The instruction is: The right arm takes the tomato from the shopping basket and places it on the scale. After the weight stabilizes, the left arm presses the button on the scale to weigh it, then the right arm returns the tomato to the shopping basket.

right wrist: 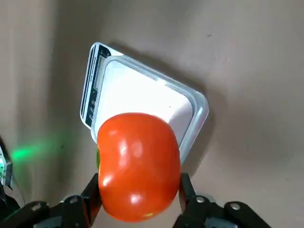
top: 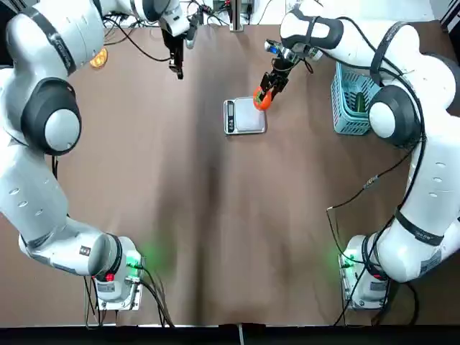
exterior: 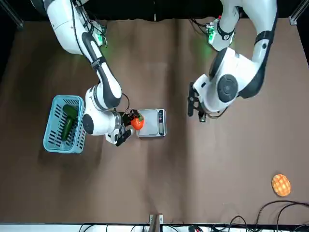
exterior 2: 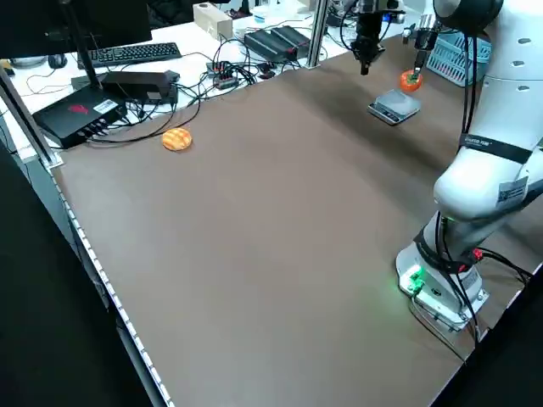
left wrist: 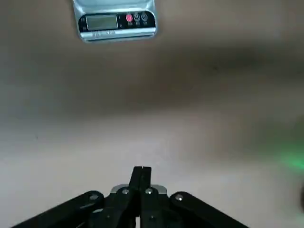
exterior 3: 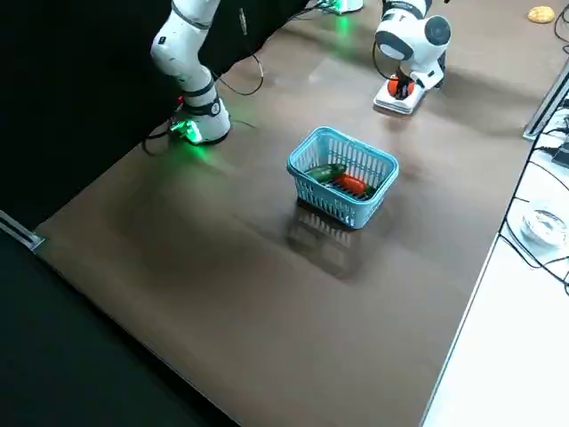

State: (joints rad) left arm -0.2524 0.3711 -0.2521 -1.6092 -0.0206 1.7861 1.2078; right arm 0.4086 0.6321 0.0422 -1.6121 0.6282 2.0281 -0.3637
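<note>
My right gripper [top: 264, 93] is shut on the tomato [top: 261, 100], an orange-red fruit, and holds it a little above the far right corner of the scale [top: 244, 116]. In the right wrist view the tomato [right wrist: 137, 164] sits between the two fingers, with the silver scale [right wrist: 147, 102] below it. The light-blue shopping basket [top: 351, 102] stands to the right of the scale. My left gripper [top: 176, 69] hangs shut and empty to the far left of the scale; the left wrist view shows its fingers [left wrist: 141, 176] pressed together and the scale [left wrist: 115, 23] beyond them.
A green vegetable [exterior: 67, 123] and a red item [exterior 3: 352, 184] lie in the basket. A yellow-orange waffle-like disc [exterior: 281, 184] lies on the table far out on my left side. Cables and electronics [exterior 2: 127, 85] sit beyond the table's far edge.
</note>
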